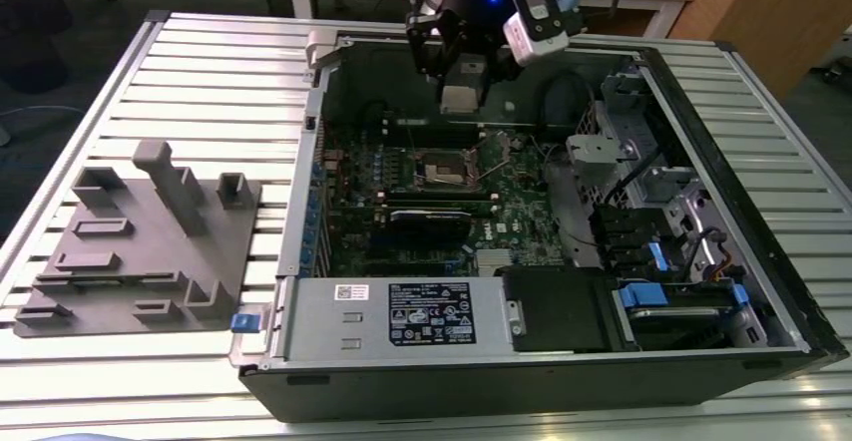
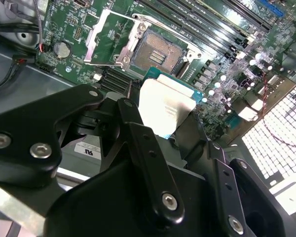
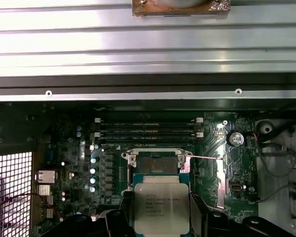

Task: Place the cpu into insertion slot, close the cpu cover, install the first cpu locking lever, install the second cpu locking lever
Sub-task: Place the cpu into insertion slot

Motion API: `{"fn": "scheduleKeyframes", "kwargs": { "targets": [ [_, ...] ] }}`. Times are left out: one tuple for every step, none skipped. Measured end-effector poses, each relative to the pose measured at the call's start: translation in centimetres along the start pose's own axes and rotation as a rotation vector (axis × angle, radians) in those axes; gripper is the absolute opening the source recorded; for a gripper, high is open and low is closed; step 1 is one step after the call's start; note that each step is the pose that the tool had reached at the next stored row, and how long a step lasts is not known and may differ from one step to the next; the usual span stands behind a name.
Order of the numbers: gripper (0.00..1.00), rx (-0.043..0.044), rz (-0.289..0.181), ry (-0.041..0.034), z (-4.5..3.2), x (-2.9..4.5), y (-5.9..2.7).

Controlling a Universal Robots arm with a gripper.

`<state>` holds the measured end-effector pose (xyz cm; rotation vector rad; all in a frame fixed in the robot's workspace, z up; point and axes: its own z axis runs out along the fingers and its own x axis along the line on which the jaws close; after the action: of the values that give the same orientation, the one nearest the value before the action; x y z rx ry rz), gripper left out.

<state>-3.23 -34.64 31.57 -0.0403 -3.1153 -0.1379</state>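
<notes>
**Item: CPU in claw, socket open, no step complete**

- Claw (image 1: pixel 460 82): narrowed onto the cpu (image 3: pixel 161 207), black fingers (image 2: pixel 133 128) clamping two opposite edges. The chip's pale metal top shows in both wrist views.
- Position: held in the air over the far end of the open computer case (image 1: pixel 745 291), clear of the green board (image 1: pixel 520 212) and apart from the socket.
- Insertion slot (image 3: pixel 158 167): bare, with its dark contact field exposed.
- Cpu cover (image 2: pixel 95 38): swung up and back from the socket, its window showing the board behind.
- Lever (image 3: pixel 203 158): a thin rod jutting sideways from the socket corner, judged unlatched.
- Surroundings: slatted metal counter (image 1: pixel 213 62) under the case, with a grey fixture block (image 1: pixel 134 241) on the exterior view's left.
- Progress, judged: chip picked up. Seating, cover and both levers are outstanding.
</notes>
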Motion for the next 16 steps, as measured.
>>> {"fn": "scheduleKeyframes", "kwargs": {
  "targets": [
    [0.54, 0.0002, 0.0, 0.0001, 0.03, 0.0, 0.0],
    [0.54, 0.0002, 0.0, 0.0001, 0.03, 0.0, 0.0],
    [0.54, 0.0001, 0.0, 0.0, 0.04, 0.0, 0.0],
    [0.54, 0.0001, 0.0, 0.0001, 0.05, 0.0, 0.0],
    [0.54, 0.0001, 0.0, 0.0001, 0.05, 0.0, -0.01],
    [0.54, 0.0, 0.0, 0.0, 0.07, 0.0, 0.0],
    [0.54, -0.0002, 0.0, -0.0001, 0.11, 0.0, -0.01],
    [0.54, -0.0003, 0.0, -0.0002, 0.15, 0.0, -0.01],
    [0.54, 0.0, 0.0, 0.0, 0.18, 0.0, -0.02],
    [0.54, 0.0002, 0.0, 0.0001, 0.2, 0.0, -0.02],
    [0.54, 0.0002, 0.0, 0.0001, 0.2, 0.0, -0.02],
    [0.54, 0.0003, 0.0, 0.0001, 0.2, 0.0, -0.02],
    [0.54, 0.0001, 0.0, 0.0, 0.22, -0.01, -0.02],
    [0.54, 0.0001, 0.0, 0.0, 0.22, 0.0, -0.02],
    [0.54, 0.0001, 0.0, 0.0, 0.23, -0.01, -0.02],
    [0.54, 0.0, 0.0, 0.0, 0.24, -0.01, -0.02]
  ]
}}
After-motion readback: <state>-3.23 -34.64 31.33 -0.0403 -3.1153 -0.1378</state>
